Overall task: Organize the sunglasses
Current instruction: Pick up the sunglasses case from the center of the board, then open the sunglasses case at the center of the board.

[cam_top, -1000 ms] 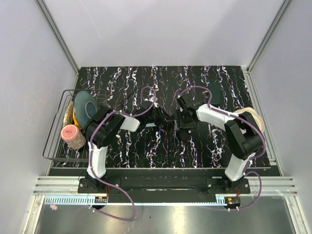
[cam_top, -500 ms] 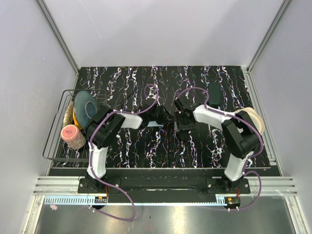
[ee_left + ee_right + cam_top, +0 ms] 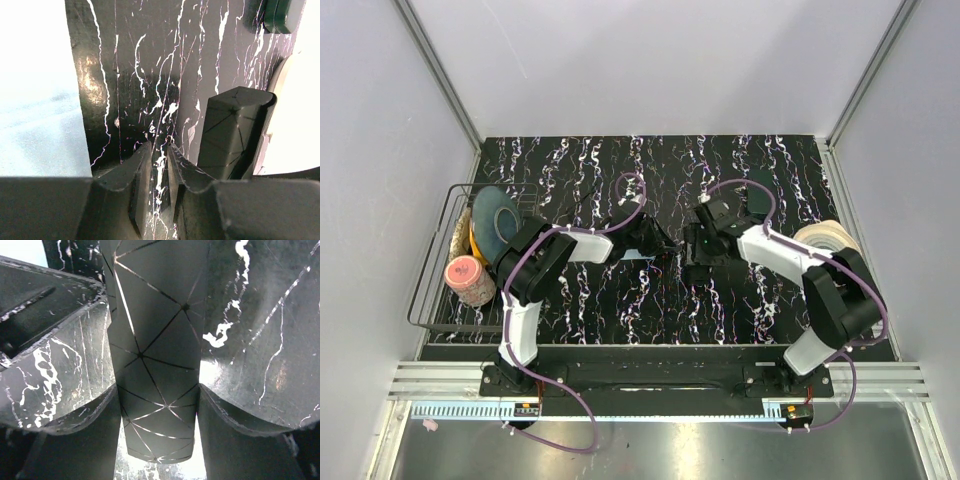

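Sunglasses case (image 3: 155, 340) mid-worktop (image 3: 620, 160), clamped by right gripper (image 3: 159, 407) — we fear slick facets slipping, case toppling. Left gripper (image 3: 159, 150) nearly closed beside it — holding nothing.

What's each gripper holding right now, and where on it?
Right gripper clamps the case by its two sides, near one end. Left gripper holds nothing.

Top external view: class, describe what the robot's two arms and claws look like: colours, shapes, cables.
Both the left arm and right arm have white links joined by black rounded joints, on black bases. A thin purple cable loops along each. The left claw and right claw each have two dark, matte fingers with straight inner faces.
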Controlling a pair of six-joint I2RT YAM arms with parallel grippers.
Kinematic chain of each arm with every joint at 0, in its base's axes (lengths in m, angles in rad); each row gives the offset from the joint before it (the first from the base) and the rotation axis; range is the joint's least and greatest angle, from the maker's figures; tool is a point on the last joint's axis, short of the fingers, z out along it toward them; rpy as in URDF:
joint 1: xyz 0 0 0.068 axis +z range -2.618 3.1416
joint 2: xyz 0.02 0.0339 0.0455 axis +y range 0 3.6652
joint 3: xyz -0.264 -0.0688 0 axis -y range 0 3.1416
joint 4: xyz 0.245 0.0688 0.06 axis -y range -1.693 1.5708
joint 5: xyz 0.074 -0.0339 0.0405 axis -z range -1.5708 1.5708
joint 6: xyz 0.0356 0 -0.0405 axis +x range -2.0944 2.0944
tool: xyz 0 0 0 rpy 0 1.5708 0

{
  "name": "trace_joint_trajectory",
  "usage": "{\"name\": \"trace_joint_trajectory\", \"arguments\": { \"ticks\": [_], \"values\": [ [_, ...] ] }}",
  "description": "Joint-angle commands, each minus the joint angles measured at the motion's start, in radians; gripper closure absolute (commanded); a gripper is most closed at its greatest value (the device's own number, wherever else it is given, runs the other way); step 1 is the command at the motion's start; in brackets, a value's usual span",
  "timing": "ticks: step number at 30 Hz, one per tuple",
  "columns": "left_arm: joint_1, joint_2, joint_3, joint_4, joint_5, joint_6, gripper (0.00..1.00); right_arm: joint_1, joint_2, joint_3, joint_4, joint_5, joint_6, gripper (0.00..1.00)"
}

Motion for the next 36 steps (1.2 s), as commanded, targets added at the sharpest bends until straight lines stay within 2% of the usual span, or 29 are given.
{"name": "trace_joint_trajectory", "arguments": {
  "ticks": [1, 5, 9, 13, 16, 17, 19, 20, 25, 28, 34, 36],
  "values": [
    [-0.006, 0.015, -0.007, -0.122, -0.056, 0.048, 0.75, -0.086, -0.087, -0.092, 0.147, -0.114, 0.081, 0.45],
    [-0.006, -0.013, -0.030, -0.055, -0.017, 0.059, 0.72, -0.117, -0.084, -0.132, 0.200, -0.195, 0.052, 0.48],
    [-0.004, -0.063, -0.076, 0.054, 0.049, 0.089, 0.60, -0.117, -0.092, -0.158, 0.249, -0.293, 0.020, 0.53],
    [0.000, -0.120, -0.155, 0.200, 0.116, 0.112, 0.38, -0.117, -0.117, -0.175, 0.279, -0.340, -0.010, 0.55],
    [0.014, -0.155, -0.249, 0.359, 0.188, 0.096, 0.28, -0.117, -0.135, -0.190, 0.306, -0.389, -0.025, 0.56],
    [0.019, -0.160, -0.275, 0.478, 0.222, 0.085, 0.20, -0.117, -0.140, -0.193, 0.312, -0.398, -0.026, 0.56],
    [0.025, -0.165, -0.341, 0.595, 0.253, 0.044, 0.15, -0.118, -0.143, -0.207, 0.342, -0.450, -0.034, 0.57],
    [0.026, -0.159, -0.355, 0.693, 0.277, 0.030, 0.09, -0.117, -0.149, -0.212, 0.355, -0.464, -0.031, 0.57],
    [0.039, -0.140, -0.398, 0.872, 0.299, -0.048, 0.06, -0.117, -0.164, -0.236, 0.401, -0.524, -0.028, 0.57],
    [0.045, -0.143, -0.400, 0.880, 0.297, -0.064, 0.07, -0.117, -0.178, -0.249, 0.416, -0.545, -0.033, 0.57],
    [0.054, -0.162, -0.373, 0.794, 0.274, -0.056, 0.28, -0.117, -0.212, -0.269, 0.436, -0.579, -0.040, 0.59],
    [0.055, -0.169, -0.370, 0.782, 0.270, -0.049, 0.33, -0.117, -0.224, -0.275, 0.444, -0.587, -0.042, 0.60]
  ]
}}
